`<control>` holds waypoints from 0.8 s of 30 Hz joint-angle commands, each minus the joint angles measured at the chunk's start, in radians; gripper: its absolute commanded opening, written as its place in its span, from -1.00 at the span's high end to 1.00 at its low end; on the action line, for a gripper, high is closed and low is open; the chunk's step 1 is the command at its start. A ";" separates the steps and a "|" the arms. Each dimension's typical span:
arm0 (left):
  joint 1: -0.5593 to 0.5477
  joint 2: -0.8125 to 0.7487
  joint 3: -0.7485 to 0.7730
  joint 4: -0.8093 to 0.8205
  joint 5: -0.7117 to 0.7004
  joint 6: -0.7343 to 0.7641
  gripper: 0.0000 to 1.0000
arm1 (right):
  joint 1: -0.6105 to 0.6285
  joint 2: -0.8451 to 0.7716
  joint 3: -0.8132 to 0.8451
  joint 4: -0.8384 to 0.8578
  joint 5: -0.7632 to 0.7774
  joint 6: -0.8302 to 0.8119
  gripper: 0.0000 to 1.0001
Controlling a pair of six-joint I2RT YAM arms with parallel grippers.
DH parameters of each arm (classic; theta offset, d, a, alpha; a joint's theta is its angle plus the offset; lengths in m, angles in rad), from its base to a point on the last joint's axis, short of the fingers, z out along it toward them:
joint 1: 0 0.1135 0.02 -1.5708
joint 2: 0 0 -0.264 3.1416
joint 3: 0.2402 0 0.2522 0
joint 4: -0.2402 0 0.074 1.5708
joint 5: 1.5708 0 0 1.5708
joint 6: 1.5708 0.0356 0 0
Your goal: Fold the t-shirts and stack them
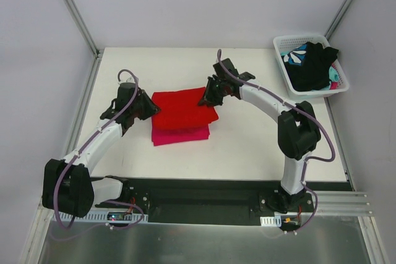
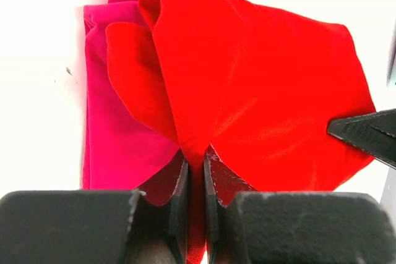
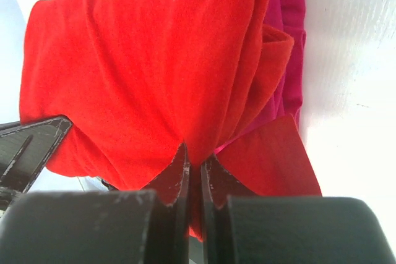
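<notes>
Bare white table (image 1: 247, 153) lies open in front of and to the right of the red shirt (image 1: 182, 109), which is held above the pink shirt (image 1: 179, 135). The left gripper (image 1: 154, 108) and right gripper (image 1: 204, 98) block the shirts' two sides. A basket (image 1: 288, 42) of clothes fills the far right corner.

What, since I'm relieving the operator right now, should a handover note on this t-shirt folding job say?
Grips: the left end effector is shut on the left edge of the red t-shirt; the right end effector is shut on its right edge.
Cloth: the red t-shirt is folded and held over the folded pink t-shirt on the table.
The basket, far right corner, holds a black garment and a teal-and-white garment.
Done: both shirts folded.
Left: release the red one, then probably fold the basket garments.
</notes>
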State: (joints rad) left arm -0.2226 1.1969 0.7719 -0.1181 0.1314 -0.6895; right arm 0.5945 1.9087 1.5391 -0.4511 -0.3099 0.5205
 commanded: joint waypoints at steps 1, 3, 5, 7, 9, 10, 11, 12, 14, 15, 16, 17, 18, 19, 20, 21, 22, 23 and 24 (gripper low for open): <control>0.022 0.026 0.053 0.012 0.010 0.034 1.00 | -0.002 0.009 0.073 -0.031 0.026 0.004 0.98; 0.026 0.041 0.061 0.026 0.019 0.035 1.00 | -0.002 0.019 0.095 -0.038 0.026 -0.002 0.98; 0.034 0.067 0.082 0.028 0.030 0.036 1.00 | -0.002 0.036 0.118 -0.050 0.028 -0.010 0.98; 0.037 0.085 0.101 0.029 0.031 0.039 1.00 | -0.004 0.053 0.151 -0.063 0.029 -0.016 0.98; 0.040 0.092 0.113 0.028 0.033 0.042 1.00 | -0.002 0.064 0.179 -0.074 0.029 -0.019 0.98; 0.042 0.096 0.125 0.029 0.031 0.045 1.00 | -0.002 0.070 0.187 -0.078 0.031 -0.020 0.98; 0.046 0.099 0.133 0.028 0.033 0.053 1.00 | -0.004 0.079 0.200 -0.086 0.029 -0.020 0.98; 0.049 0.101 0.141 0.028 0.033 0.057 1.00 | -0.004 0.085 0.211 -0.092 0.028 -0.023 0.97; 0.054 0.104 0.162 0.024 0.034 0.065 1.00 | -0.005 0.101 0.240 -0.103 0.023 -0.025 0.97; 0.058 0.104 0.167 0.021 0.036 0.067 1.00 | -0.004 0.104 0.246 -0.104 0.022 -0.025 0.97; 0.061 0.105 0.170 0.021 0.036 0.067 1.00 | -0.005 0.105 0.250 -0.106 0.022 -0.025 0.98; 0.063 0.107 0.170 0.020 0.037 0.064 1.00 | -0.004 0.105 0.250 -0.104 0.022 -0.025 0.98; 0.065 0.115 0.176 0.021 0.040 0.068 1.00 | -0.005 0.108 0.250 -0.104 0.022 -0.025 0.98; 0.066 0.124 0.187 0.021 0.051 0.068 1.00 | -0.004 0.110 0.248 -0.106 0.020 -0.027 0.98; 0.066 0.124 0.188 0.020 0.050 0.067 1.00 | -0.005 0.110 0.247 -0.106 0.019 -0.028 0.98; 0.066 0.124 0.188 0.018 0.053 0.065 1.00 | -0.005 0.105 0.245 -0.106 0.018 -0.027 0.98; 0.066 0.122 0.182 0.018 0.054 0.062 1.00 | -0.005 0.105 0.242 -0.107 0.020 -0.030 0.97; 0.066 0.121 0.176 0.023 0.053 0.056 1.00 | -0.007 0.102 0.231 -0.104 0.020 -0.028 0.97; 0.066 0.118 0.168 0.020 0.054 0.054 1.00 | -0.007 0.099 0.224 -0.104 0.020 -0.030 0.98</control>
State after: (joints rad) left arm -0.1680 1.3220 0.9180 -0.1165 0.1745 -0.6430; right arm 0.5926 2.0232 1.7454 -0.5331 -0.2916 0.5037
